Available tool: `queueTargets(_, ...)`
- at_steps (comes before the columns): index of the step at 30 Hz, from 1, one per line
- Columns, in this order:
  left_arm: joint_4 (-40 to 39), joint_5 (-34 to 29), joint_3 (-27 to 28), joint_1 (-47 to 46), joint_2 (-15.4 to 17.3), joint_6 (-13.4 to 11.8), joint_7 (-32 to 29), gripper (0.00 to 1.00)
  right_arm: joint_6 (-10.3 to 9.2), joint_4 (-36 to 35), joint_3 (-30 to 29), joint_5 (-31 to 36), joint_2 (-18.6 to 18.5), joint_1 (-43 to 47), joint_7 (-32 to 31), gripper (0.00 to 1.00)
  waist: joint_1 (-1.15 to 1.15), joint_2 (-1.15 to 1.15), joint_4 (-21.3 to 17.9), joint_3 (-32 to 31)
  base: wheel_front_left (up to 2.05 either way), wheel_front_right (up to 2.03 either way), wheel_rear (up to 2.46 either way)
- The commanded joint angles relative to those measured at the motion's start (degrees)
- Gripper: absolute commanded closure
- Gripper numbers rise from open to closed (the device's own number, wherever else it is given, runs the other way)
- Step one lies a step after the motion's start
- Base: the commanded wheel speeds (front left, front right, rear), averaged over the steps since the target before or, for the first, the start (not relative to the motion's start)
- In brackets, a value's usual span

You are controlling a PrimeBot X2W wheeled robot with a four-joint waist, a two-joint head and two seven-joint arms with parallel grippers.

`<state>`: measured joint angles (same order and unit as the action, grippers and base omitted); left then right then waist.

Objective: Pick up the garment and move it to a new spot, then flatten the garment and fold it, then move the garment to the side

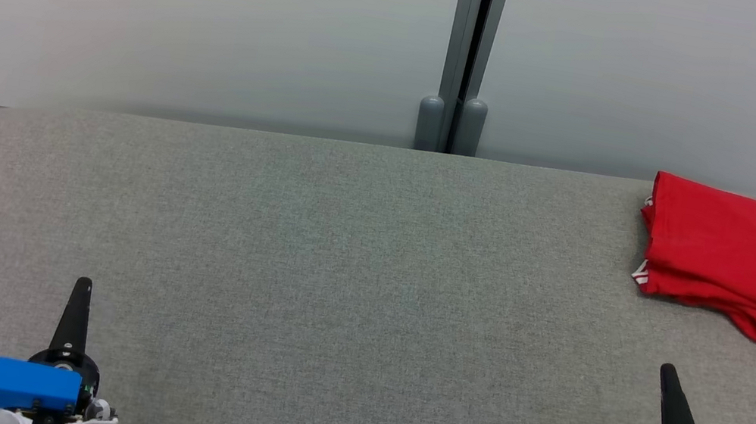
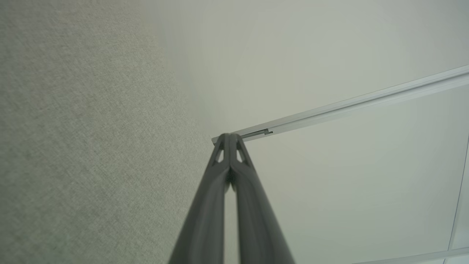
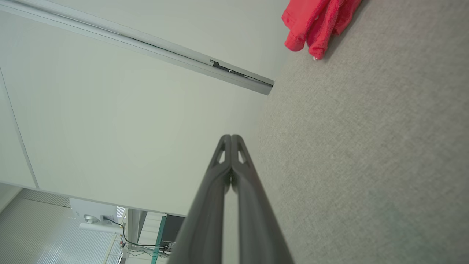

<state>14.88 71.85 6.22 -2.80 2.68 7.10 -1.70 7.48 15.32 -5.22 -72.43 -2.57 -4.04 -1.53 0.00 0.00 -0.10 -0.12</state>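
Grey fabric table [image 1: 337, 274] (red garment [image 1: 746, 262] far right) meets pale wall [image 1: 190, 4].

The garment [image 1: 746, 262] is soft red cloth, the table [image 1: 309, 254] rough matt grey fabric, the wall panels [image 1: 190, 4] smooth and matt.

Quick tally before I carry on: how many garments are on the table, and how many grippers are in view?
Garments: 1, the red garment, lying folded at the far right of the grey table
Grippers: 2, the left gripper and the right gripper, both shut and holding nothing
Total: 3
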Motion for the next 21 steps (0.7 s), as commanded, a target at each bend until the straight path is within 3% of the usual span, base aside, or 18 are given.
queueTargets(1,-0.51,1.41,0.02,-1.48,0.27,0.46,-0.39,1.0,0.02,-0.74,-0.24,-1.51,-0.41,-1.03,-0.5,1.0,0.0,0.0,0.01,0.01,0.0,0.0,0.0)
queueTargets(21,-0.74,11.47,0.19,-2.61,0.28,0.57,-2.84,1.0,0.03,-1.11,-0.86,-11.28,-0.46,-1.81,-3.04,1.0,0.0,0.0,0.05,0.15,0.0,0.0,0.0)
